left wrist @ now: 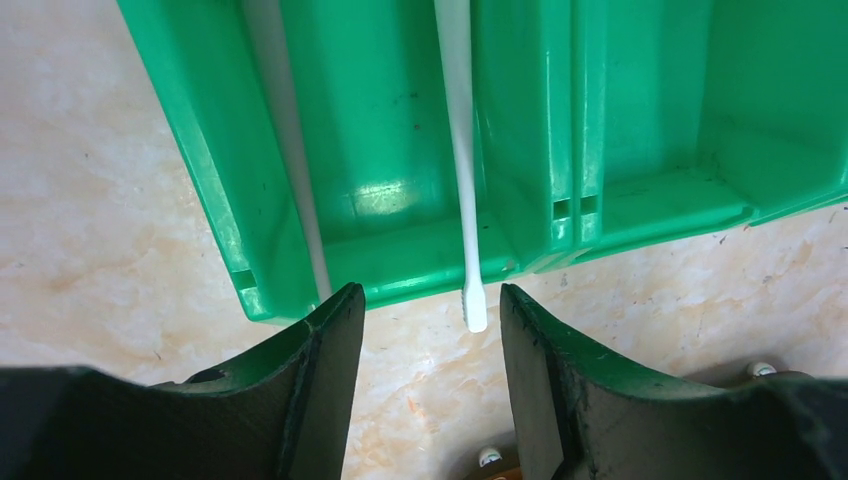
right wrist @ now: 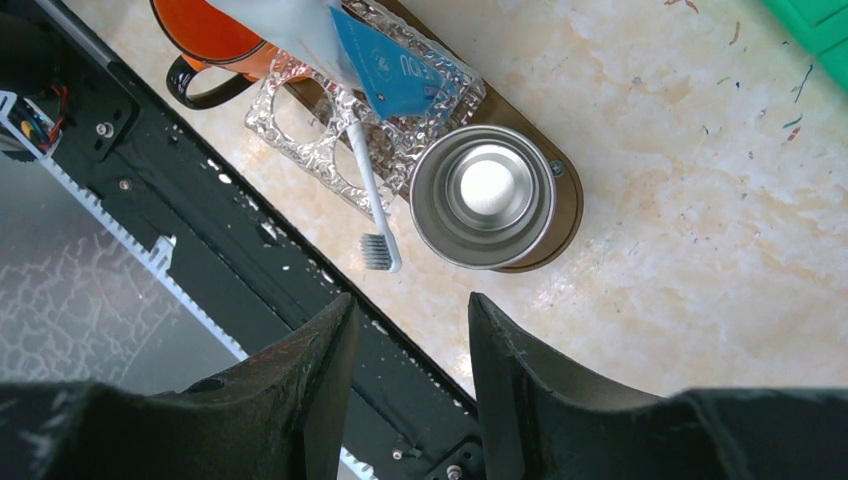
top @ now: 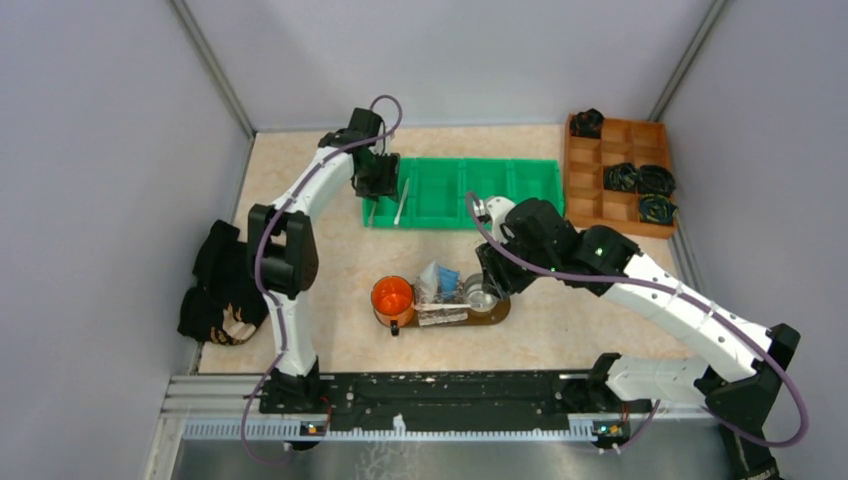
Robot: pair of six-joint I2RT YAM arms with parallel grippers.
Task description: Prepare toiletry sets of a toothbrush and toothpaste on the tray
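Base rail [top: 440, 395]: black, runs along the near edge of the surface [top: 590, 320].
Tray [right wrist: 566, 218]: dark brown board, near-centre of the surface, just beyond the rail.
On tray, left to right: orange mug [top: 392, 297], crinkled foil holder [right wrist: 292, 112], steel cup [right wrist: 483, 195].
Toiletry set: grey toothbrush [right wrist: 367, 180] lies across the holder, its bristle head overhanging toward the rail. The blue tube [right wrist: 385, 65] and white tube [right wrist: 275, 15] lean over the holder beside the mug.
Right end effector [right wrist: 408, 310]: fingers apart, nothing between them. It hangs above the tray's right end, near the cup.
Black bundle [top: 220, 285]: at the surface's left edge, well apart from the tray.
Green bin [top: 460, 190]: compartmented, toward the far edge.
In bin: white toothbrush stick [left wrist: 458, 150] in the leftmost compartment, its tip poking over the near wall. The second stick [left wrist: 290, 150] is beside it, tip hidden behind a finger.
Left end effector [left wrist: 430, 305]: fingers apart, empty, above the bin's near-left corner. No wall stands between it and the sticks.
Orange-brown box [top: 620, 170]: far right corner, black items in several cells.
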